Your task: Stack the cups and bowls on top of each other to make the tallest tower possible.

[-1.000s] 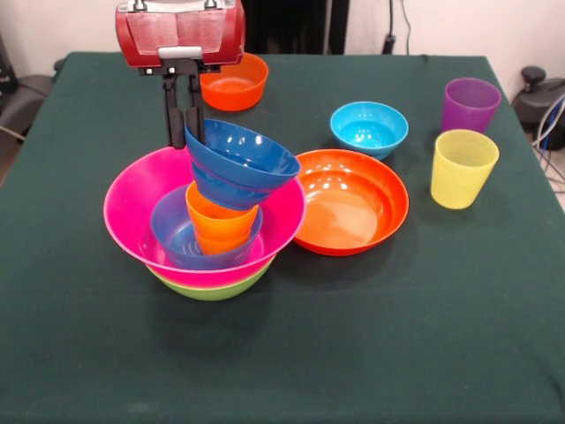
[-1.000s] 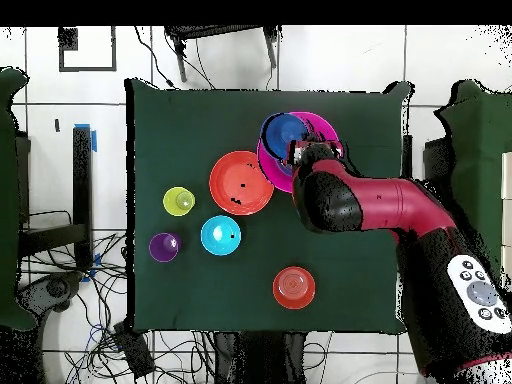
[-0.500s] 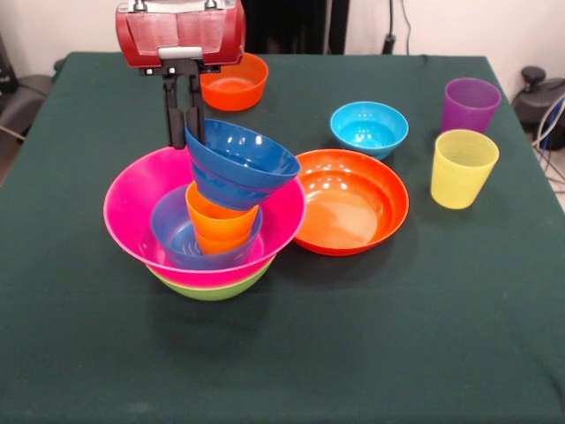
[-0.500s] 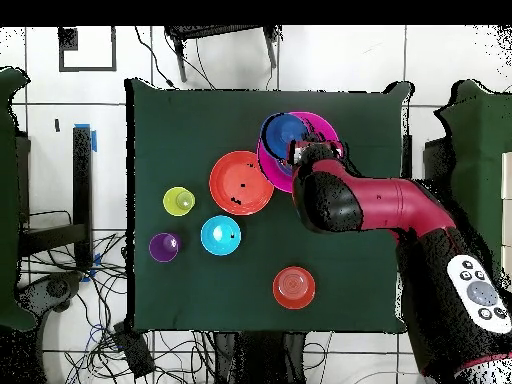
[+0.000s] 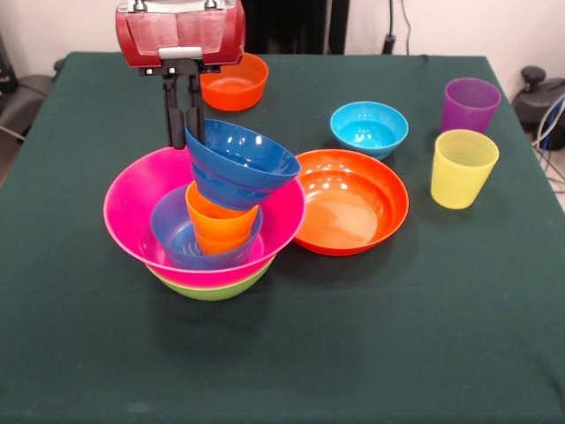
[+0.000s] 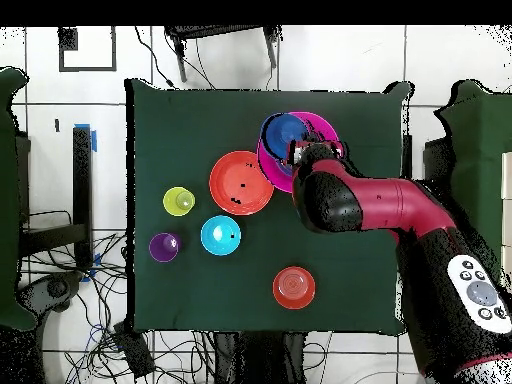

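Nothing has shifted over the last second: the gripper (image 5: pixel 184 134) hangs where it hung, at the far rim of the dark blue bowl (image 5: pixel 243 157), and the tower (image 5: pixel 207 221) keeps the same lean. That suggests a pause at the point of placing or letting go, not a fresh move.

The tower sits toward one end of the worktop (image 5: pixel 353 336): lime green bowl (image 5: pixel 212 288) at the bottom, big pink bowl (image 5: pixel 141 199) in it, a small blue bowl (image 5: pixel 177 234) inside that, then the orange cup (image 5: pixel 219 225) with the dark blue bowl tilted on top (its mouth tips toward the shallow orange bowl (image 5: pixel 351 201)).

The fingers (image 5: pixel 175 115) stand narrow, close together at the bowl's rim, and appear to pinch it, though the contact itself is hard to make out.

Still loose are the cyan bowl (image 5: pixel 369 126), small orange bowl (image 5: pixel 234 81), yellow cup (image 5: pixel 463 168) and purple cup (image 5: pixel 470 104).
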You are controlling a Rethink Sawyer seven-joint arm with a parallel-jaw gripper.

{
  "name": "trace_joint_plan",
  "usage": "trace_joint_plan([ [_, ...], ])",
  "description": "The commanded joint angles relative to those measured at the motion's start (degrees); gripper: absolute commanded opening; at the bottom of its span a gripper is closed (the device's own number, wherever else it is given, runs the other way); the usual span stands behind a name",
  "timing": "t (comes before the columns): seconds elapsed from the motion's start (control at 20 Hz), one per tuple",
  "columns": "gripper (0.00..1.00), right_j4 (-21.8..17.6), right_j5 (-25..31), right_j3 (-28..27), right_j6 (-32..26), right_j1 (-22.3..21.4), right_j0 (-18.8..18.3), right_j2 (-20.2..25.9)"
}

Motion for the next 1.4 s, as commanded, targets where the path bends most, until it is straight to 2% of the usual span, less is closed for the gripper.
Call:
trace_joint_plan([
  [0.05, 0.0, -3.4, -0.53, 0.61, 1.32, 3.29, 0.52, -1.0],
  [0.75, 0.0, -4.14, -2.54, 0.82, 2.07, 4.79, 0.25, -1.87],
  [0.95, 0.0, -4.42, -0.46, 0.37, 0.77, 6.6, -0.11, -2.24],
  [1.1, 0.0, -5.32, -2.35, 0.15, 0.73, 8.15, -0.58, -2.17],
  [1.4, 0.0, -5.55, -2.69, -0.15, 0.78, 8.78, -0.33, -2.55],
])
